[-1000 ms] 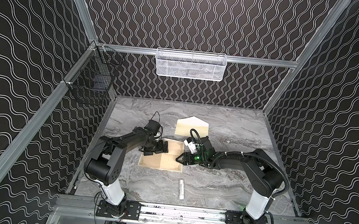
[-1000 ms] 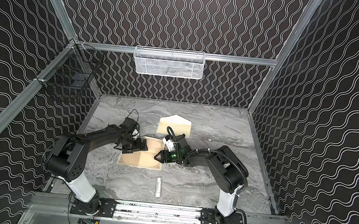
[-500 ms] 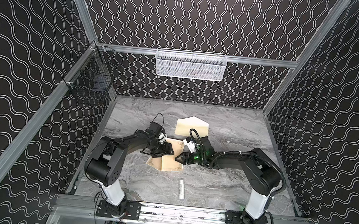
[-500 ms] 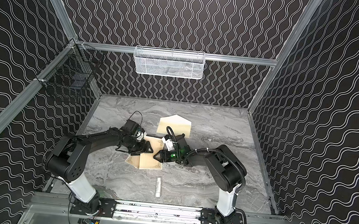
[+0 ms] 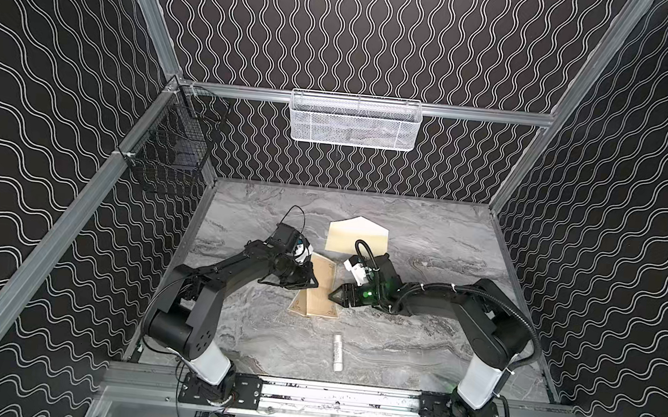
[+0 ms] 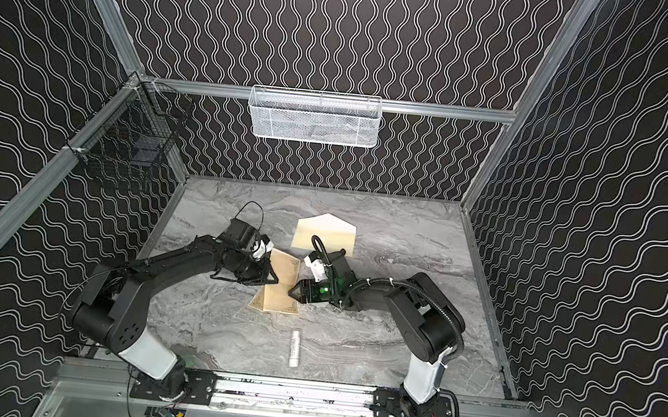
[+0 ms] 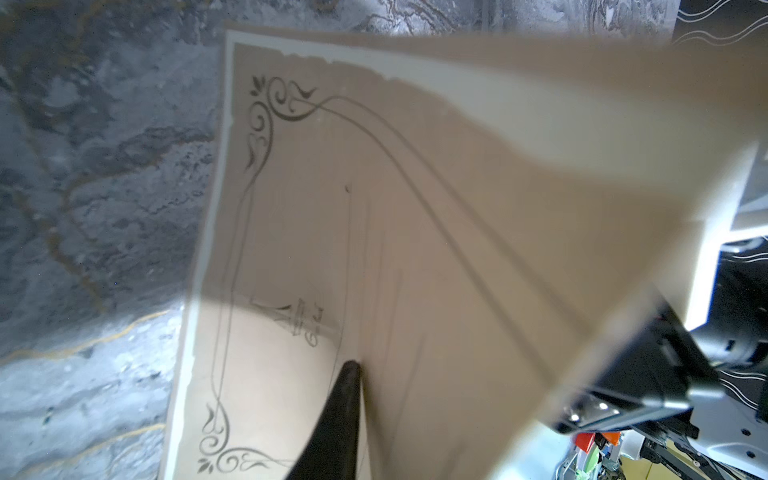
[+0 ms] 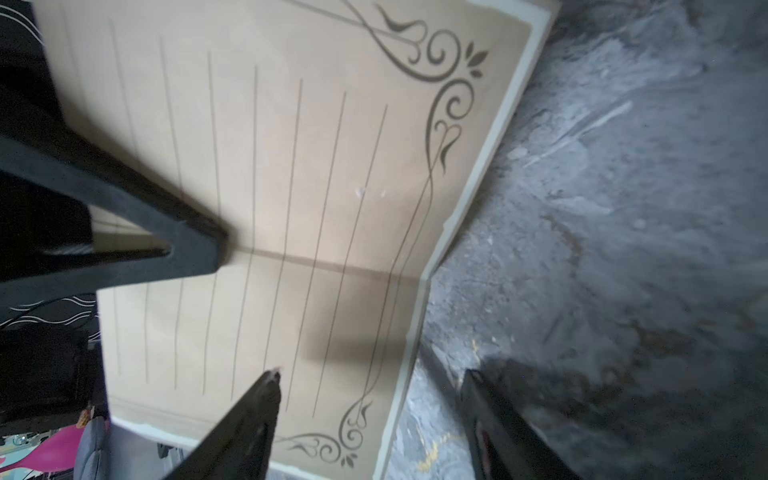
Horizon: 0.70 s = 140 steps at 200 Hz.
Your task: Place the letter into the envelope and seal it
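The tan letter (image 5: 321, 302) (image 6: 279, 300) lies mid-table, its left half lifted and bent over toward the right along the crease. My left gripper (image 5: 311, 286) (image 6: 273, 281) is shut on the letter's raised edge. In the left wrist view one black finger (image 7: 345, 415) presses against the raised sheet (image 7: 415, 249), which hides the other finger. My right gripper (image 5: 332, 297) (image 8: 374, 386) is open, low at the letter's right edge, with one finger over the lined sheet (image 8: 311, 166) and one over the table. The cream envelope (image 5: 358, 237) (image 6: 325, 233) lies behind, flap open, its near edge hidden by the right wrist.
A small white stick (image 5: 338, 352) (image 6: 294, 348) lies nearer the front rail. A white mesh basket (image 5: 353, 119) hangs on the back wall and a black wire basket (image 5: 174, 156) on the left wall. The table is grey marble (image 5: 435, 353).
My left gripper has closed on the letter's left edge and carried it up and to the right, so the sheet looks narrower from above. The right gripper has barely moved.
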Tool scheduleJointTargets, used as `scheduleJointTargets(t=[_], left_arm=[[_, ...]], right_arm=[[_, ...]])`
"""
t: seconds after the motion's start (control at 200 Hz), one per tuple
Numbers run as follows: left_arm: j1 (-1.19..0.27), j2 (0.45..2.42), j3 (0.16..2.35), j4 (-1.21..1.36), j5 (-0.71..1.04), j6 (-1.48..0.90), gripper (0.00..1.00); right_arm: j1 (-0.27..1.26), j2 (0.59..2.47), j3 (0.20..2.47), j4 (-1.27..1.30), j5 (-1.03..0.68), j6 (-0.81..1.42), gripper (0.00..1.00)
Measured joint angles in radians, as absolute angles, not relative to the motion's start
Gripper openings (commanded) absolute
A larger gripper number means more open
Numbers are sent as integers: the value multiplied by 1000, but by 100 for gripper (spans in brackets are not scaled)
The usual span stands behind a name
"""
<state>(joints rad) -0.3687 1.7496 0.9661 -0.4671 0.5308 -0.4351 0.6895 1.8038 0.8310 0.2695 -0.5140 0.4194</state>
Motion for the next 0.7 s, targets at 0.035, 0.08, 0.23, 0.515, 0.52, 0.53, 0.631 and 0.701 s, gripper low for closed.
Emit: scheduleJointTargets(t=[0.035, 0.08, 0.23, 0.515, 0.52, 0.53, 0.631, 0.701], left_arm=[[-369, 1745, 975, -478, 530, -427, 13], [-369, 1736, 990, -496, 527, -414, 13], [-371, 1698, 1063, -566, 517, -355, 12], [-435, 1625, 1180, -677, 470, -201, 9], [-437, 1623, 1180, -677, 470, -200, 9], [-441, 1617, 1179, -677, 468, -196, 9], [-470, 1572, 1177, -675, 452, -154, 6], [-485, 1551, 1178, -678, 437, -125, 5]], right_arm=[[686, 1784, 831, 252, -519, 406, 77], [678, 1753, 833, 233, -534, 379, 80], [641, 1612, 898, 144, -580, 143, 91], [507, 1471, 1091, -38, -706, -473, 100], [507, 1469, 1094, -42, -709, -481, 100], [507, 1465, 1101, -53, -717, -504, 99], [502, 1428, 1147, -168, -766, -702, 100], [489, 1415, 1174, -257, -775, -814, 100]])
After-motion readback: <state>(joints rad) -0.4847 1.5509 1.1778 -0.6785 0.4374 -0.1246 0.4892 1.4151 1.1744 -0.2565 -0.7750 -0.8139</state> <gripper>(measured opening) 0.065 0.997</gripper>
